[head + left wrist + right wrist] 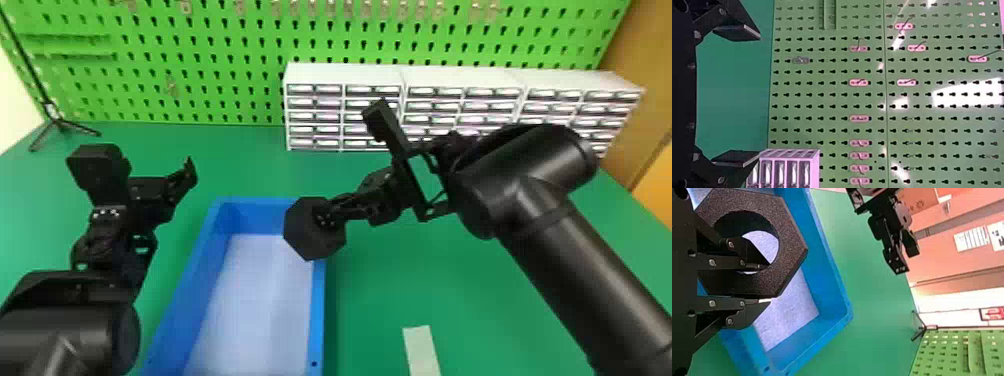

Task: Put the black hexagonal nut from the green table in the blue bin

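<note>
Gripping one side of the nut [299, 235], our right gripper [327, 220] has it above the bin's [317, 310] right wall, toward the far end. We see our left gripper [150, 184] left of the bin, fingers apart. Behind are drawers [314, 116], a pegboard [200, 50] and a tripod [60, 122]; a pale strip [421, 350] lies right of the bin.

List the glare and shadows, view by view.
Left wrist view: white glare patches on the pegboard; head view: soft highlights along the black right arm, pale light at the far left edge; right wrist view: the hole's inner wall in the black hexagonal nut sits in dark shade.
</note>
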